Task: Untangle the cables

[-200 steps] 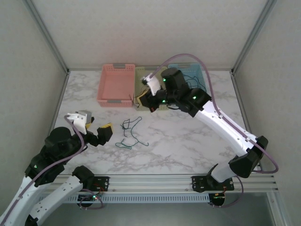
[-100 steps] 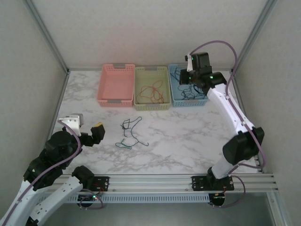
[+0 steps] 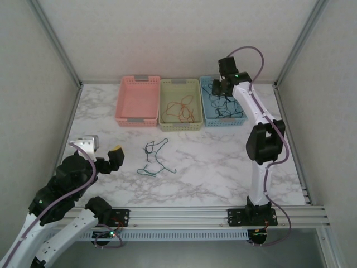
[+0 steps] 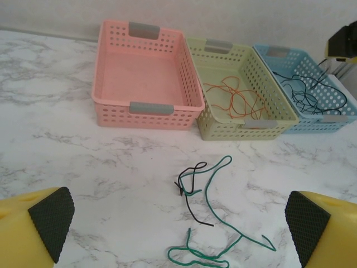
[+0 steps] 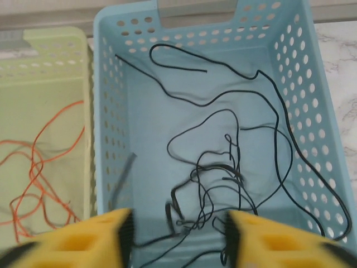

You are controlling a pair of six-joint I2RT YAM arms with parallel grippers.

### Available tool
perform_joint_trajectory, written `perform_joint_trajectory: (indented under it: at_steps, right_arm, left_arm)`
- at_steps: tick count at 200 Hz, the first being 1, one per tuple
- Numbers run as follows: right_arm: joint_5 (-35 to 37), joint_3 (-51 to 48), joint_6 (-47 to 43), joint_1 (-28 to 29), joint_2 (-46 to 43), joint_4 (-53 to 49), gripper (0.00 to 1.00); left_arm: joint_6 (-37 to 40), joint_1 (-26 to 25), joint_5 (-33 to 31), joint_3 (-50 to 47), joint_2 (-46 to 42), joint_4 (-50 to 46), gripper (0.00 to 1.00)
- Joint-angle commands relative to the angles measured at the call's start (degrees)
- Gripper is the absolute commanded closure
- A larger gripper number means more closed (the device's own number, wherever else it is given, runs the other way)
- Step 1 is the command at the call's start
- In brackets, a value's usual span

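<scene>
Cables (image 3: 155,158), thin flexible wires in red, green and black, lie in three places. A loose green-and-black tangle (image 4: 189,187) sits on the white marble counter (image 3: 234,167) in front of the baskets. Red wires (image 3: 179,109) are in the pale green perforated plastic basket (image 3: 179,127), and black wires (image 5: 223,167) are in the light blue perforated basket (image 5: 106,139). The pink perforated basket (image 3: 137,119) holds nothing.

The right gripper (image 5: 175,223) hangs over the blue basket with its yellow fingers well apart and nothing clamped between them. A blurred dark strand just above one finger may be a wire dropping free, but I cannot tell. The left gripper (image 4: 178,222) faces the tangle from the near side, spread wide and empty.

The step in hand looks like a drop into the blue basket. To do it well, the right gripper should rise straight up, so that no loop catches a finger and trails over the rim. In the tangle, black crosses green; pinching one colour near a free end while pinning the other would likely part them.

Room is good: bare counter lies all round the tangle, well apart from the basket walls and the metal rail (image 3: 178,215) at the near edge. The right arm stands near the back right post (image 3: 295,50), so its easy way out is toward the middle.
</scene>
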Motion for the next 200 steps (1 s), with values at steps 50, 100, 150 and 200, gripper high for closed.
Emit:
perform_joint_trajectory:
  at_steps: [50,100,150,200]
  right_arm:
    - [-2.1,2.1,2.1,-0.1,-4.0,-3.5,0.33]
    - [-10.9,-22.7,4.1,4.7,-25.9,8.4,0.38]
    - [-16.5,-41.4,8.0,7.3,-41.7,13.1,0.46]
    - [-18.2,-50.4,9.2,11.3,-49.2,12.6,0.48]
  left_arm:
    - [-1.0,0.5,0.2,-0.5,1.3,-1.8,0.00]
    - [-1.0,0.5,2.5,0.0,3.1,-2.0,0.00]
    - [-1.7,0.5,4.0,0.2,3.9,-1.9,0.00]
    - [-2.2,0.5,4.6,0.9,4.6,-1.9,0.00]
